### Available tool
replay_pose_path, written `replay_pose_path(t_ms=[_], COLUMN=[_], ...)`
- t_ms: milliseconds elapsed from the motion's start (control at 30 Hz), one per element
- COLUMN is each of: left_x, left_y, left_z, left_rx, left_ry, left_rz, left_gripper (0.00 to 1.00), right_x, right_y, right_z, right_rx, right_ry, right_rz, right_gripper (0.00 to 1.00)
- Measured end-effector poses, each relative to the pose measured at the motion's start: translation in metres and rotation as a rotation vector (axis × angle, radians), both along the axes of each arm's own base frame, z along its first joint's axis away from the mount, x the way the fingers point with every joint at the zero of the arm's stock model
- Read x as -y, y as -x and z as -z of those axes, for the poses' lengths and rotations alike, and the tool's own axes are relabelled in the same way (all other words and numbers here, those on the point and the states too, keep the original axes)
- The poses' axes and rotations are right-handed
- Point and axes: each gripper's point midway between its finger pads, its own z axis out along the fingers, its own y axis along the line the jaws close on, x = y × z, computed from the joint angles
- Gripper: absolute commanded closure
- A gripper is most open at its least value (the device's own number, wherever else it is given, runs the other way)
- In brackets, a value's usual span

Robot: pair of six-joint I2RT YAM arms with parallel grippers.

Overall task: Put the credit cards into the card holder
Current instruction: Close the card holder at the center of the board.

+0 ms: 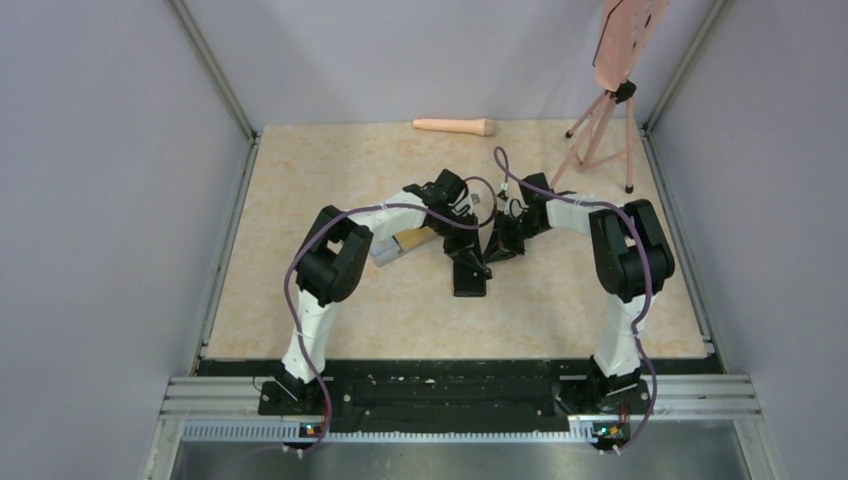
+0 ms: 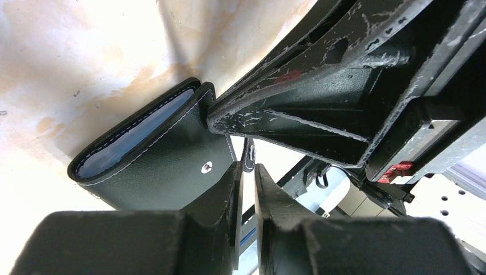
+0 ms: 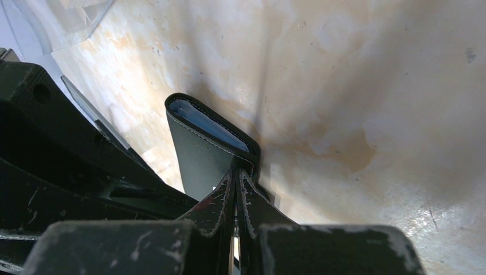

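Left hand [image 2: 247, 169] flanks the card holder [image 2: 166, 166]; right hand [image 2: 210, 112], shut close to it, looms behind.

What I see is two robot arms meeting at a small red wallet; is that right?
Not red: the wallet is black, as the left wrist view shows. The left arm and the right arm do meet at it.
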Motion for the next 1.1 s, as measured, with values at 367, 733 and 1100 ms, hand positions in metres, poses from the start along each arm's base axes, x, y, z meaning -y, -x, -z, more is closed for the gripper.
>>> replay_pose_path(t_ms=[367,733,1100], left_x=[-0.007,-0.013,-0.009], left_y=[0.002,0.0,0.0], left_z=[0.006,0.007,0.004], left_rx=[0.006,0.019,0.016], left_ry=[-0.054,-0.1,-0.073], left_rz=[0.001,-0.005,0.006], left_gripper=[0.69,0.66,0.78], right_x=[0.0,0.0,0.0], right_y=[0.0,0.0,0.0], right_z=[0.0,0.0,0.0], right_rx=[0.0,0.0,0.0], right_ry=[0.0,0.0,0.0], right_rz=[0.0,0.0,0.0], right_gripper=[1.0,1.0,1.0])
